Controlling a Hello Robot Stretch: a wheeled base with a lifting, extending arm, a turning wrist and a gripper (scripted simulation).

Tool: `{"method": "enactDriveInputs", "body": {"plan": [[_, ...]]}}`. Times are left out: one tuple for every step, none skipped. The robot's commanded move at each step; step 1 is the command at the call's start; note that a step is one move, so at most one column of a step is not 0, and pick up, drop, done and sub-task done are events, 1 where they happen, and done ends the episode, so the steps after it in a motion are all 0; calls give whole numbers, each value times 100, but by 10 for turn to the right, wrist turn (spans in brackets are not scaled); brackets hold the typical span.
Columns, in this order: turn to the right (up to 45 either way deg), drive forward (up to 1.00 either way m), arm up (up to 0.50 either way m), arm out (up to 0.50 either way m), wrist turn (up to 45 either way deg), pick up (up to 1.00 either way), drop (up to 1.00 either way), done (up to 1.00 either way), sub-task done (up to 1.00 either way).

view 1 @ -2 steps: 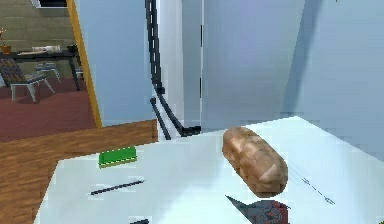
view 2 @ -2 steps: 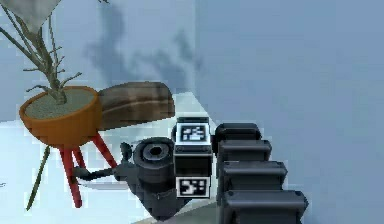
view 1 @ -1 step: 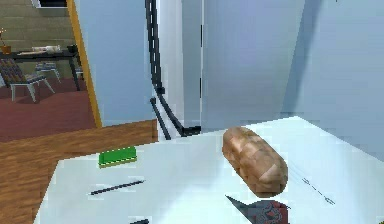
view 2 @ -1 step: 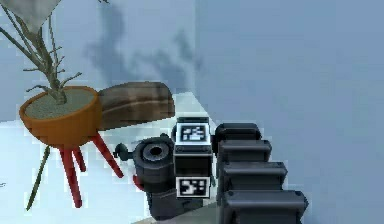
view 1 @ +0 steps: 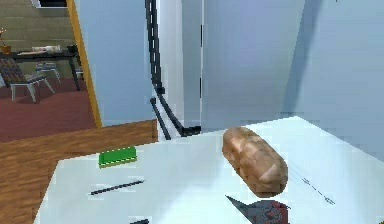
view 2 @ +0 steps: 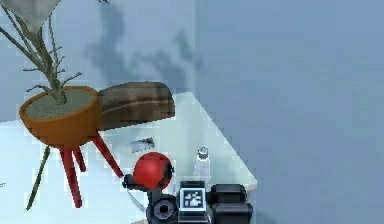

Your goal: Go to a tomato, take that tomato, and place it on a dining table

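On the table (view 2: 225, 160), at four o'clock from the plant pot (view 2: 60, 115), the tomato (view 2: 152, 170) is seen at the claw (view 2: 146, 190), presumably for taking; any grip cannot be told.

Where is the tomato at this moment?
Arm side view, bottom centre: the tomato is at the gripper, right of the pot's red legs, left of a small bottle.

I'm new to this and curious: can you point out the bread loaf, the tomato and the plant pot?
bread loaf (view 1: 255, 158), forward view, middle of its crust.
tomato (view 2: 153, 169), arm side view, its red front.
plant pot (view 2: 62, 115), arm side view, orange bowl's front.
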Motion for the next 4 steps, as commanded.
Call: {"method": "enactDriveInputs", "body": {"plan": [[0,0,0,0,0,100,0,0,0],[0,0,10,0,0,0,0,0,0],[-450,0,0,0,0,0,0,0,0],[-450,0,0,0,0,0,0,0,0]]}}
